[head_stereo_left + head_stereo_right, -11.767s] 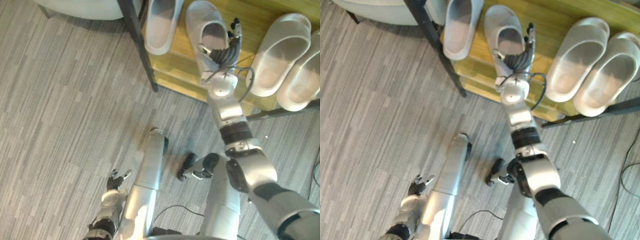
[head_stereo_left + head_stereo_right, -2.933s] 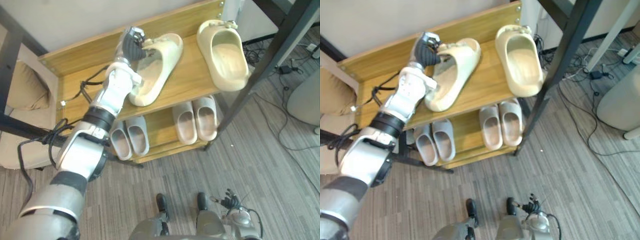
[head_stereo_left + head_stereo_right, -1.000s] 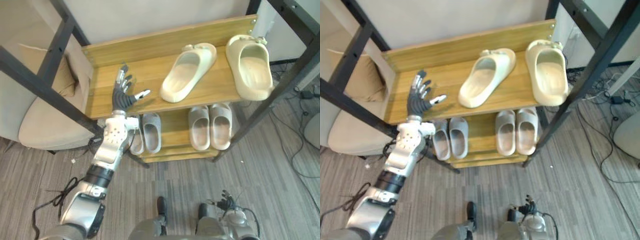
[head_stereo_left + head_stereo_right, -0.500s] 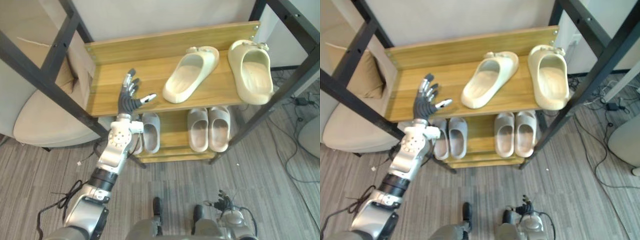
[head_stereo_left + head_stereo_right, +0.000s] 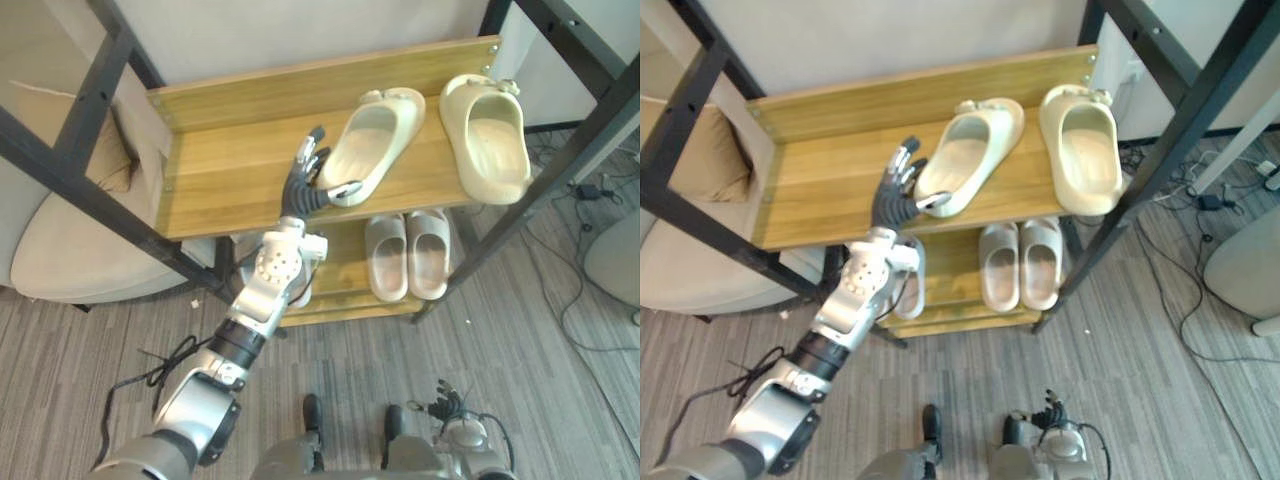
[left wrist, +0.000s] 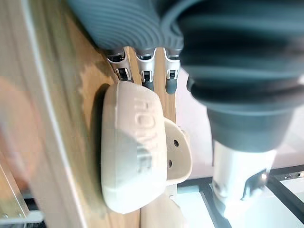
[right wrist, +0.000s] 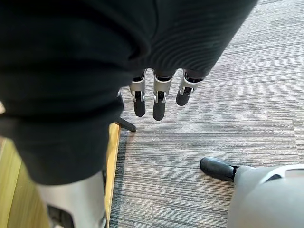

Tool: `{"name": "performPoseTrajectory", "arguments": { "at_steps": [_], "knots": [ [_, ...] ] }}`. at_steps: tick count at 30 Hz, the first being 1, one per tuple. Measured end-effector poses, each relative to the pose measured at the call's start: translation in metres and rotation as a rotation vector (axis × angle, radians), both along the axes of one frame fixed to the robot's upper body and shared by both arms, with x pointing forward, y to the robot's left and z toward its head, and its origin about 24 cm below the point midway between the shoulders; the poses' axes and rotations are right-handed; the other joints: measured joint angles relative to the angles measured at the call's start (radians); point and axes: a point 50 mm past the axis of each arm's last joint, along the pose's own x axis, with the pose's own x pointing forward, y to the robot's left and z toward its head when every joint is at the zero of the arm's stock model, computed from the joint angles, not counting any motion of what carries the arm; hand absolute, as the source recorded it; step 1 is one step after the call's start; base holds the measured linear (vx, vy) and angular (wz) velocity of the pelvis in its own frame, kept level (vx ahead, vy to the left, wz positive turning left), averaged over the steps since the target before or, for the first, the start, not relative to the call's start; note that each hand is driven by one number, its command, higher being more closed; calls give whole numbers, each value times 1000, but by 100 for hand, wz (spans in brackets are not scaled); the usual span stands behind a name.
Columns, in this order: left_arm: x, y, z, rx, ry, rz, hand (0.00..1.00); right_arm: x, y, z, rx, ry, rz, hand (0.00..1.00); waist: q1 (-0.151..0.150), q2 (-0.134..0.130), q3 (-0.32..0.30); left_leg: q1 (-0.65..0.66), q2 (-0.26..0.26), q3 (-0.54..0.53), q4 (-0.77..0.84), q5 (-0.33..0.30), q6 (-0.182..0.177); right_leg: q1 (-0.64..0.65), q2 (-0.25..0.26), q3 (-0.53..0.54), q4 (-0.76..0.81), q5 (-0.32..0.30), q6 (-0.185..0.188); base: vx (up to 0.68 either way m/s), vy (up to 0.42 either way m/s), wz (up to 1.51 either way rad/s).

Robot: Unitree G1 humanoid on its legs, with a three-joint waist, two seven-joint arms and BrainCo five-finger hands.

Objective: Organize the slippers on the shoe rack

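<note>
Currently, left hand [image 5: 298, 197], fingers [image 5: 305, 158] apart, beside cream slipper [image 5: 375, 130], right hand [image 7: 159, 102] slack, low

Office-like room; grey carpet [image 5: 560, 380], shoe rack [image 5: 230, 170], cushioned chair [image 5: 90, 245]

Print found: one line of raised, moulded letters, the same cream colour as the surface it stands on.
Carrier: the heel end of the cream slipper [image 6: 133, 156], which lies on the shoe rack [image 6: 52, 104].
Place: just beyond the tips of the left hand's [image 6: 137, 26] fingers [image 6: 146, 78], with the lettered face turned toward them.
Legibility: the letters run sideways across the heel end and are partly in shade; not transcribed.
Head views: slippers are too small for any lettering to be made out.
</note>
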Motion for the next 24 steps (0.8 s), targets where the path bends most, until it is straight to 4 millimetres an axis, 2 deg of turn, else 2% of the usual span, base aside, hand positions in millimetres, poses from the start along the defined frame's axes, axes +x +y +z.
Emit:
{"name": "performPoseTrajectory", "arguments": {
  "at_steps": [5, 9, 15, 24],
  "knots": [
    [-3, -12, 1, -1, -4, -41, 0, 4, 0, 2, -3, -11, -1, 0, -16, 0, 1, 0, 2, 12, 0, -5, -6, -6, 1, 7, -1, 0, 0, -1, 1, -3],
    [-6, -19, 1, -24, -9, -64, 0, 6, 0, 2, -5, -16, -2, 0, -17, 0, 1, -1, 5, 27, 0, -10, -9, -16, 1, 25, -1, 0, 0, 13, 0, -17],
    [-14, -41, 0, -33, -9, -132, 0, 9, 0, 4, -8, -26, -3, 0, -20, 0, 1, 0, 8, 26, 0, -10, -9, -11, 6, 22, -2, 1, -1, 8, -2, 1],
    [-15, -50, -5, -49, 19, -146, 0, 10, 1, 4, -7, -30, -6, 0, -23, -1, 2, 15, 9, 23, -1, -11, -12, 11, 6, 3, -18, 1, -1, -10, 0, 3]
  ]
}}
